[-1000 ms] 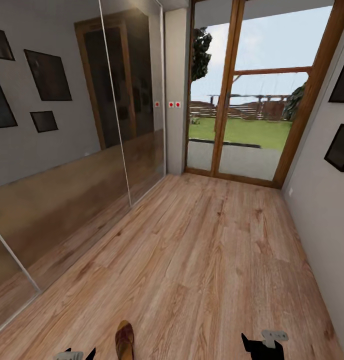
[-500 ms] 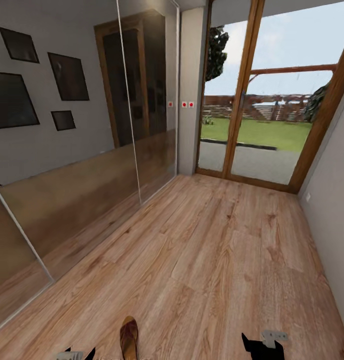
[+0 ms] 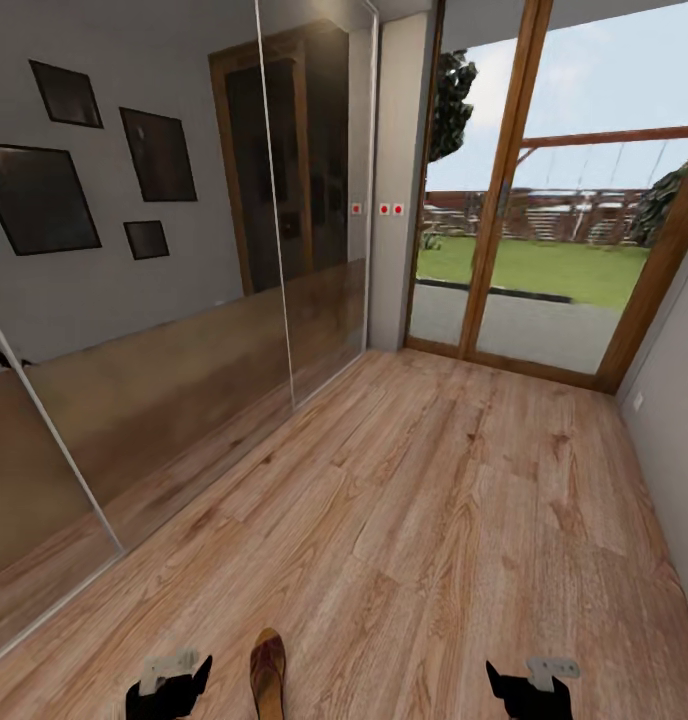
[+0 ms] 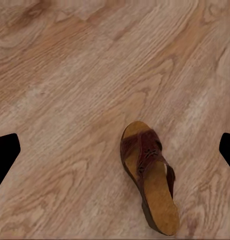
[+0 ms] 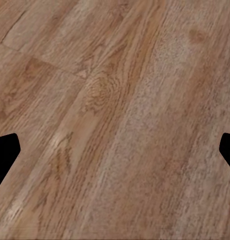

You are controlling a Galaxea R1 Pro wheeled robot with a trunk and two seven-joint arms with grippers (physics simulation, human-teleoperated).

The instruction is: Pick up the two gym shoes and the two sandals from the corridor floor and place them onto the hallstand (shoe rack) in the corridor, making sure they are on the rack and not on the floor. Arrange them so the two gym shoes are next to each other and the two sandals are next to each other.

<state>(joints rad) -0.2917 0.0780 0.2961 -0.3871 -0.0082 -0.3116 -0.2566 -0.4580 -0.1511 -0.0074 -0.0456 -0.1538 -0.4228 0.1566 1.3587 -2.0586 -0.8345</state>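
One brown leather sandal (image 3: 268, 670) lies on the light wood-plank corridor floor (image 3: 454, 500), right in front of me between my two arms. My left gripper (image 3: 169, 688) hangs open just left of it, above the floor. In the left wrist view the sandal (image 4: 147, 175) lies below the open left gripper (image 4: 115, 155), apart from both black fingertips (image 4: 4, 155). My right gripper (image 3: 529, 690) is open with nothing in it, and the right wrist view looks down at bare planks (image 5: 115, 115). The gym shoes, the other sandal and the hallstand are out of view.
A mirrored sliding wardrobe (image 3: 184, 330) runs along the left wall. A wood-framed glass door (image 3: 524, 200) closes the far end, with a garden behind it. A grey wall (image 3: 674, 420) bounds the right side. The floor stretches ahead between them.
The whole view has swung left, so the camera has moved. My left gripper has risen further into the picture beside the sandal. The sandal lies where it was.
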